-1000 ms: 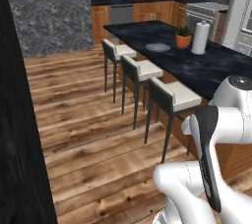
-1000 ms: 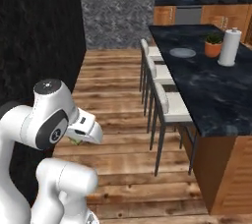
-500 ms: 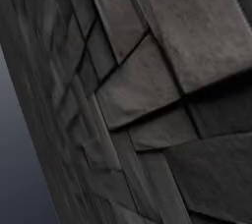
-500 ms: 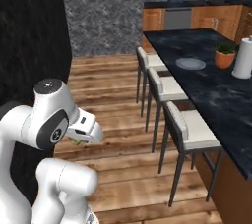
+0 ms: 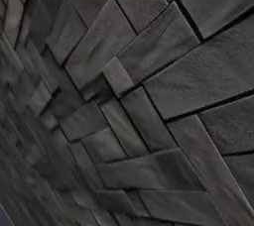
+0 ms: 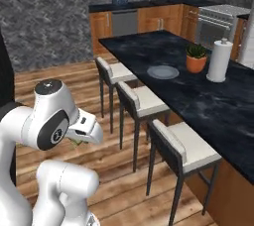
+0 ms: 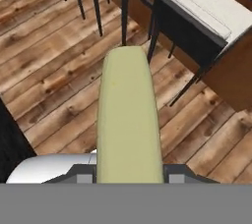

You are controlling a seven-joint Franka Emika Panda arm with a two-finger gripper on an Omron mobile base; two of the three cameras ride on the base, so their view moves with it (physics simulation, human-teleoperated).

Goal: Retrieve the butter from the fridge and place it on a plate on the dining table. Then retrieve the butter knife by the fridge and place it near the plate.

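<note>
The butter (image 7: 129,125), a pale-yellow stick, rises between my gripper's (image 7: 128,175) jaws in the hand view, and the gripper is shut on it above the wooden floor. In the right base view the hand (image 6: 85,130) hangs low beside the arm, with a sliver of the butter (image 6: 75,142) under it. The grey round plate (image 6: 162,72) lies on the black marble dining table (image 6: 221,108), well ahead and to the right of the hand. A strip of the fridge shows at the right edge of the right base view; the butter knife is out of view.
Three cushioned stools (image 6: 191,146) line the table's near side. An orange potted plant (image 6: 196,58) and a paper-towel roll (image 6: 219,61) stand beside the plate. A dark stone wall (image 5: 129,96) sits very close in the left base view. Wooden cabinets and a stove (image 6: 218,19) are at the back.
The base has turned and driven, so both base views have shifted; the table and stools now sit nearer in the right base view. The butter stays in the grip.
</note>
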